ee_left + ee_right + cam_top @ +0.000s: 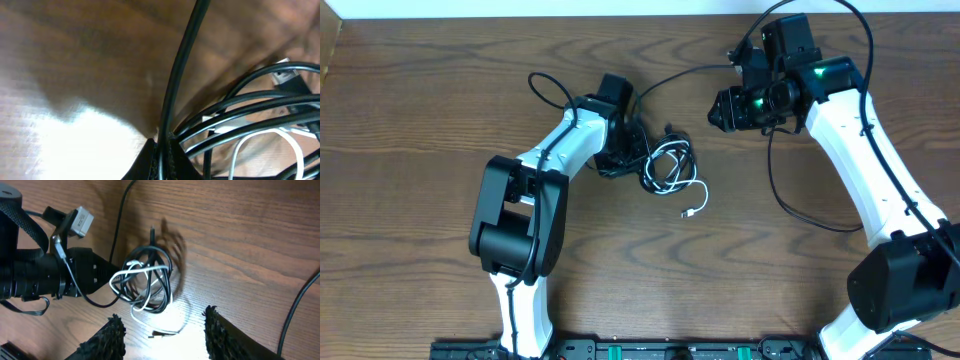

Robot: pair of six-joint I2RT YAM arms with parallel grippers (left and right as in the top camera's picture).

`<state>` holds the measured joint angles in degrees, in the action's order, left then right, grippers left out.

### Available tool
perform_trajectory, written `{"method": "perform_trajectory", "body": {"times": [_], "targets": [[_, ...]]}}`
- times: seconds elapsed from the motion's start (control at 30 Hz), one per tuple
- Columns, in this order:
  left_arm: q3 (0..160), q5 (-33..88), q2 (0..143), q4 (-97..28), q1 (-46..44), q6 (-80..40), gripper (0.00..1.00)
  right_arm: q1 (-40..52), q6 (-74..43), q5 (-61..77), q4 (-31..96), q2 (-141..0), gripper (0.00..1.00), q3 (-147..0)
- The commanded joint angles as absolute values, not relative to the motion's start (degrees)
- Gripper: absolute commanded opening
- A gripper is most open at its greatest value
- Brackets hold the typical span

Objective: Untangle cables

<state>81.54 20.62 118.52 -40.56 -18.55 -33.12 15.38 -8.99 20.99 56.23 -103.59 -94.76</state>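
Black cable [172,100] runs up toward 12 o'clock out of the left gripper [162,150], which is clenched on it at the 9 o'clock edge of the tangle [665,165]. The right gripper [164,317] hangs parted and empty, with the tangle at its 7 o'clock. Seen from overhead, the white cable [125,275] trails toward 5 o'clock across the table [420,120]. The left arm is nearer.
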Motion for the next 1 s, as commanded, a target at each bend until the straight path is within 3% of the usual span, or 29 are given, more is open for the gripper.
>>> {"method": "perform_trajectory", "body": {"times": [0.0,0.23,0.27,0.37,0.5,0.97], "targets": [[84.97,20.14,112.9,-41.58,-18.44,-28.71,0.08,16.21,-8.73,21.34,56.05,-103.31,0.5,-94.04],[85.3,20.51,100.68,-41.06,-19.05,-24.86,0.08,19.29,-10.87,23.59,52.69,-104.95,0.49,-92.51],[85.3,20.51,99.74,-40.99,-19.11,-24.88,0.07,19.88,-11.55,23.79,51.92,-105.36,0.45,-92.49],[85.3,20.53,98.56,-41.08,-19.49,-24.88,0.08,21.3,-13.98,24.45,49.39,-106.87,0.19,-92.51],[85.3,21.34,98.63,-41.01,-19.75,-24.91,0.08,22.72,-17.67,25.87,46.33,-108.84,0.02,-92.51],[85.32,22.63,98.56,-34.3,-19.68,-26.87,0.07,23.09,-15.33,33.15,46.22,-114.1,0.01,-92.55]]}}
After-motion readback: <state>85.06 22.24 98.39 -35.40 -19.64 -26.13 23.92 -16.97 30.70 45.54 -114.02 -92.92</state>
